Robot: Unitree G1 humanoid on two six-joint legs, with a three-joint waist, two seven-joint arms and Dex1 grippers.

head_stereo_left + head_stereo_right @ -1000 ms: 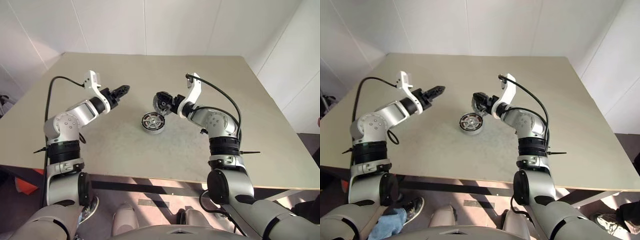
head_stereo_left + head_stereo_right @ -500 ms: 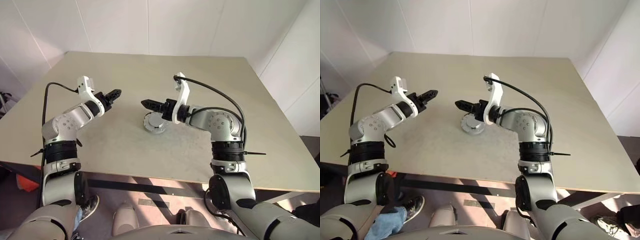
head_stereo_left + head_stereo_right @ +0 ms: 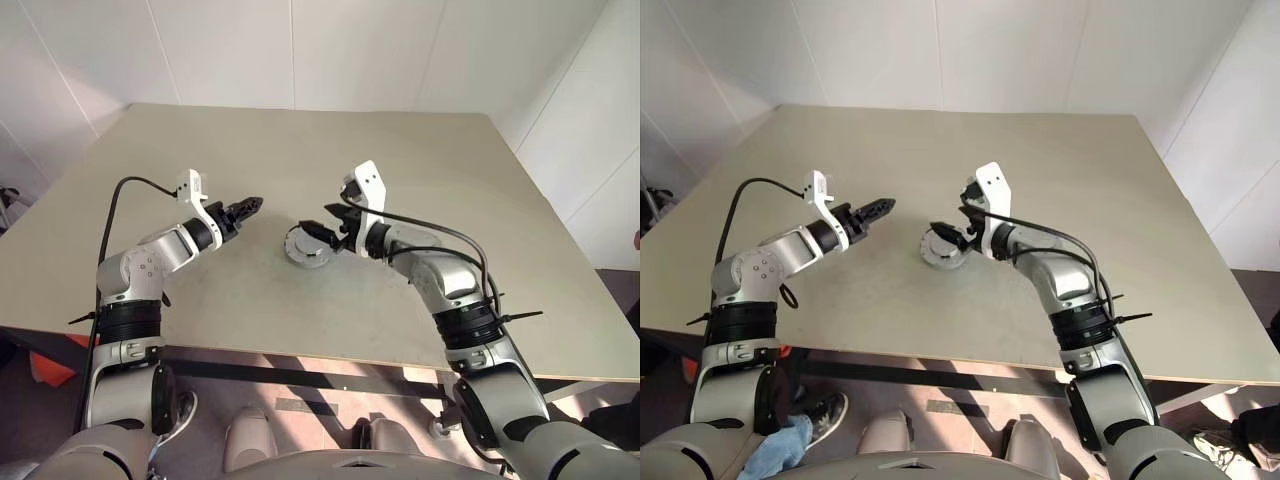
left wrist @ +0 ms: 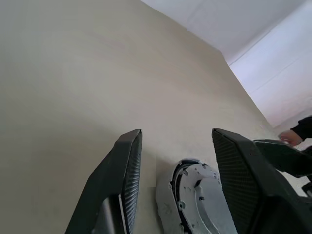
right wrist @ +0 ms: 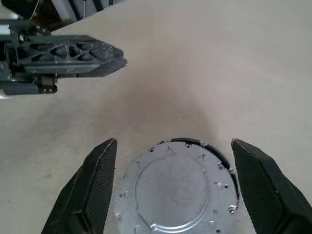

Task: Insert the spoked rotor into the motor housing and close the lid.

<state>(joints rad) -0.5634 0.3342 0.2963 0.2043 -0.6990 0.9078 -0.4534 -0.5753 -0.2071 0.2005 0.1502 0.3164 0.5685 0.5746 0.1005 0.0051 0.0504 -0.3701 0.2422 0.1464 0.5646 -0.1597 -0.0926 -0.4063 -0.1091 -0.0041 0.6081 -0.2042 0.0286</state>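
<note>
Covered now by a plain silver lid [image 5: 173, 195], the motor housing [image 3: 308, 246] no longer shows the spoked insides that lay exposed a second ago; by appearance the rotor is in and the lid is on. Whether it is fully seated cannot be told. Housing position: centre of frame on the table [image 3: 420, 150], flat face up, its axis vertical, with no long axis to speak of. Right gripper [image 3: 326, 226], fingers spread wide and empty, has rolled and drawn back to just right of the housing. Left gripper [image 3: 247, 207], left of centre, fingers partly apart, holds nothing and has sunk a little.
</note>
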